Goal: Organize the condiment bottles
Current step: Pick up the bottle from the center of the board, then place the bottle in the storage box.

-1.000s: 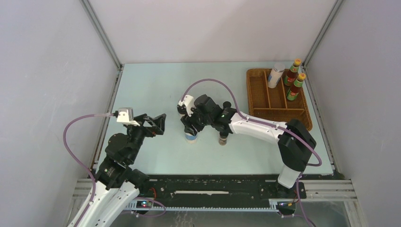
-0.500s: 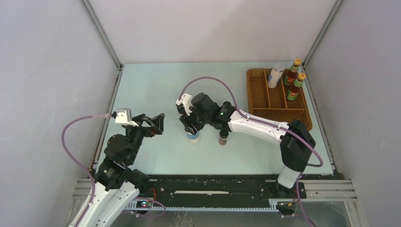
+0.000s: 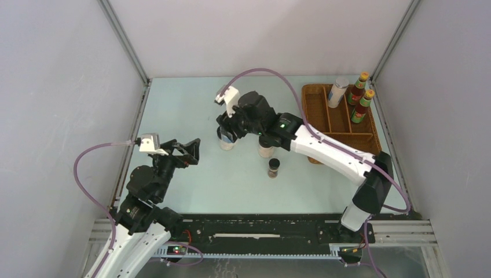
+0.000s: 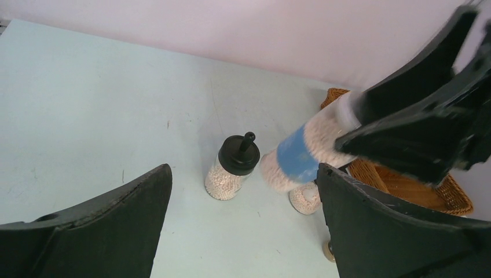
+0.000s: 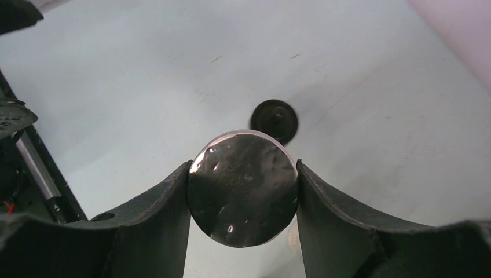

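Observation:
My right gripper (image 3: pixel 233 127) is shut on a silver-lidded blue-label jar (image 5: pixel 243 188) and holds it tilted above the table (image 3: pixel 185 110); the left wrist view shows the jar (image 4: pixel 296 157) clear of the surface. A black-lidded white jar (image 4: pixel 231 169) stands just beside it, its lid (image 5: pixel 275 120) visible past the held jar. A second white jar (image 3: pixel 266 148) and a tiny dark jar (image 3: pixel 274 168) stand to the right. Two red sauce bottles (image 3: pixel 362 97) and another silver-lidded jar (image 3: pixel 337 92) stand in the wicker tray (image 3: pixel 317 124). My left gripper (image 3: pixel 188 152) is open and holds nothing.
The wicker tray lies at the back right against the enclosure wall, its near compartments bare. The right arm stretches diagonally from its base (image 3: pixel 359 214) across the middle of the table. Grey walls close in the left, back and right sides.
The right gripper has lifted the blue-label jar off the table and carried it toward the back. A white jar that the arm covered now shows. The left arm barely moved.

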`<state>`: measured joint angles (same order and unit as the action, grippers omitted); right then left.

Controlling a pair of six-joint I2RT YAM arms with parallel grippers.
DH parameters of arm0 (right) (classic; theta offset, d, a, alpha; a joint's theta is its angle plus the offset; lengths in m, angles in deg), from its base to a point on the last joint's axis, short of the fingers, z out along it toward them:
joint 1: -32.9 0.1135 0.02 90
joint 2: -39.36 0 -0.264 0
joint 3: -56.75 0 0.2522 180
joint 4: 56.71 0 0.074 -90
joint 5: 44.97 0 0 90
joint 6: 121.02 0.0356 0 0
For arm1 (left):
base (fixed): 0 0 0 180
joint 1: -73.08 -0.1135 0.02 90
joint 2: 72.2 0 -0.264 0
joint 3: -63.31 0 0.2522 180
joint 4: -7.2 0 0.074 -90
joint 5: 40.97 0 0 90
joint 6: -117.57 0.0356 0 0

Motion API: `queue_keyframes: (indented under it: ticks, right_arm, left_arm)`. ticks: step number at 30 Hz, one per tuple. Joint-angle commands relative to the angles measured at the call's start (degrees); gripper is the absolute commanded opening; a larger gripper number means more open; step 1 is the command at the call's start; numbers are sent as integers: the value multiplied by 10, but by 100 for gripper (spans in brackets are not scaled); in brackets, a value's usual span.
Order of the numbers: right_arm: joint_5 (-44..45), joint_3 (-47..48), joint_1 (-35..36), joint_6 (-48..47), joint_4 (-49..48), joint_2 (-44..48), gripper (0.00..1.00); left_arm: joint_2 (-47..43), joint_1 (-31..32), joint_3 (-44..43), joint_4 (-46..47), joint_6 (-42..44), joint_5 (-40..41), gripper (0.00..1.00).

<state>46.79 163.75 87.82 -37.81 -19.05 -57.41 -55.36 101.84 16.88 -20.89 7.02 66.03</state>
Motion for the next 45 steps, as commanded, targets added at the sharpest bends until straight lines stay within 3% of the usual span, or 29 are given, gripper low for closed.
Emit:
queue_keyframes:
  ticks: [1, 15, 24, 36, 45]
  right_arm:
    - [61, 48, -24, -15, -17, 69, 0]
    - [268, 14, -158, -11, -42, 135, 0]
    - [345, -29, -256, 81, -20, 153, 0]
    - [334, -127, -380, 215, -11, 203, 0]
    - [302, -163, -441, 246, -21, 196, 0]
  left_arm:
    - [-3, 3, 6, 12, 1, 11, 100]
    - [3, 3, 8, 11, -1, 7, 100]
    - [4, 3, 8, 11, -3, 5, 100]
    - [1, 3, 9, 9, -4, 1, 100]
    - [-4, 3, 10, 7, -4, 1, 100]
